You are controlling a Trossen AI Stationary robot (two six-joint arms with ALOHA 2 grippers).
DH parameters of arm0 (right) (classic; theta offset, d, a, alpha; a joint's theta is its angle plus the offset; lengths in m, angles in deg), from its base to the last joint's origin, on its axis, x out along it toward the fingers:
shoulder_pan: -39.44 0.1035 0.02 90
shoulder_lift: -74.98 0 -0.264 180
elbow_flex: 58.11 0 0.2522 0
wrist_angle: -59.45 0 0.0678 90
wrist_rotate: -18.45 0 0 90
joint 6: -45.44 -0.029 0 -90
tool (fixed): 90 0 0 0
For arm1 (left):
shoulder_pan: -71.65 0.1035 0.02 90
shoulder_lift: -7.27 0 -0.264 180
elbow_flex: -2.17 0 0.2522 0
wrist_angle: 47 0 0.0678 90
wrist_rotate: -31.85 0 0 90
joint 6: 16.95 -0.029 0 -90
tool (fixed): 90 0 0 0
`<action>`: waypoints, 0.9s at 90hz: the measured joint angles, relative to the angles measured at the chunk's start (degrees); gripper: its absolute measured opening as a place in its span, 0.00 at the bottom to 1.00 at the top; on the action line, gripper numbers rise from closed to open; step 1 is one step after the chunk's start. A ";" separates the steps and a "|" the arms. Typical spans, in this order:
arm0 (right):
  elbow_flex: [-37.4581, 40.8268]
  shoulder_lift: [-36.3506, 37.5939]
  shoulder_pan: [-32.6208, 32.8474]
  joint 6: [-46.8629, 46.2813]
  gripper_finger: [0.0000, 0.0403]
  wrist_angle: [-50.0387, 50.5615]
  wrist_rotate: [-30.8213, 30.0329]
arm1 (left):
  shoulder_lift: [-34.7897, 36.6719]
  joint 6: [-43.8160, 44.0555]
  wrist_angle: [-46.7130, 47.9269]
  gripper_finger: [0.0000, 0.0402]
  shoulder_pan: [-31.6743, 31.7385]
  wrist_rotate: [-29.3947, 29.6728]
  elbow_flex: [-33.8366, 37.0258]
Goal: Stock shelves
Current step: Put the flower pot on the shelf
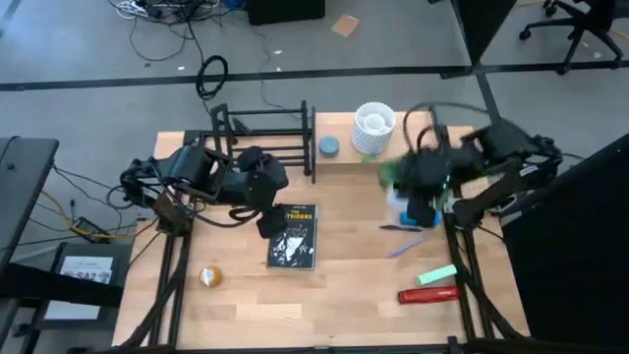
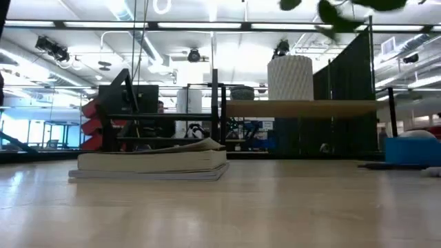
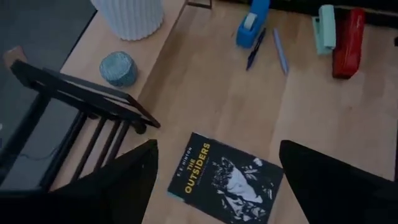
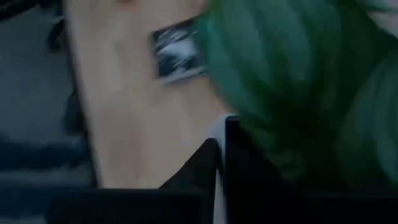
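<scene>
Stocking so far: light wooden board shelf carries a white ribbed vase and a small blue-grey round tin; black metal-bar rack looks bare.
Right gripper: clenched on a green leafy plant, raised near the board.
Left gripper: fingers spread, hovering over black paperback book.
Left to shelve: book, blue tape dispenser, red stapler, pens.

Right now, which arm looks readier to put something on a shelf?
The right: its end effector carries a green plant beside the wooden shelf. The left end effector hangs open over the book.
</scene>
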 joint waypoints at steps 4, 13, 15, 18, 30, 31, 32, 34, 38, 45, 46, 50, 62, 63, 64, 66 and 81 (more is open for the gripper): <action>0.07 1.05 -3.11 2.17 0.00 -0.09 -1.74 | 0.00 0.00 -0.10 0.78 0.00 0.19 0.00; 0.86 3.14 -11.30 12.21 0.00 -0.09 -2.25 | 0.00 -0.02 -0.85 0.78 0.00 0.43 0.00; 1.05 3.44 -12.94 14.63 0.00 -0.12 -2.18 | 0.00 -0.02 -1.05 0.78 0.00 0.52 0.00; 1.51 4.00 -15.69 18.66 0.00 -0.12 -2.19 | 0.00 0.06 -1.11 0.78 0.00 0.63 0.00; 2.91 4.58 -25.85 35.23 0.00 -0.15 -0.67 | 0.00 0.43 -2.17 0.78 0.00 1.43 -0.02; 3.09 4.58 -26.64 36.56 0.00 -0.16 -0.38 | 0.00 0.44 -2.36 0.78 0.00 1.56 -0.02; 3.26 4.57 -27.39 37.84 0.00 -0.14 -0.11 | 0.00 0.44 -2.58 0.78 0.00 1.67 -0.01; 3.71 4.52 -28.82 40.27 0.00 -0.13 0.51 | 0.00 0.49 -3.04 0.78 0.00 1.89 -0.01; 4.78 4.23 -31.41 44.57 0.00 -0.14 1.44 | 0.00 0.57 -3.43 0.78 0.00 2.28 -0.02; 7.57 4.06 -35.24 50.97 0.00 -0.25 2.97 | 0.00 1.31 -4.80 0.78 0.02 2.78 -0.02; 8.05 4.06 -35.78 51.93 0.00 -0.26 3.40 | 0.00 1.52 -4.90 0.78 0.02 2.89 -0.02; 10.14 4.24 -37.82 55.65 0.00 -0.23 5.52 | 0.00 1.99 -5.34 0.78 0.02 3.20 -0.02; 17.49 6.03 -44.78 63.62 0.00 -0.25 10.29 | 0.00 4.80 -5.73 0.78 0.02 4.03 -0.02; 18.14 6.26 -45.39 63.88 0.00 -0.33 10.34 | 0.00 4.97 -5.73 0.78 0.02 4.22 -0.02; 18.80 6.50 -46.03 64.13 0.00 -0.43 10.35 | 0.00 5.20 -5.73 0.78 0.02 4.39 -0.02; 20.05 6.98 -47.22 64.58 0.00 -0.74 10.39 | 0.00 5.79 -5.73 0.78 0.02 4.72 -0.02; 26.96 10.87 -54.25 70.76 0.00 -7.75 12.69 | 0.00 8.13 -5.78 0.78 0.02 6.33 -0.02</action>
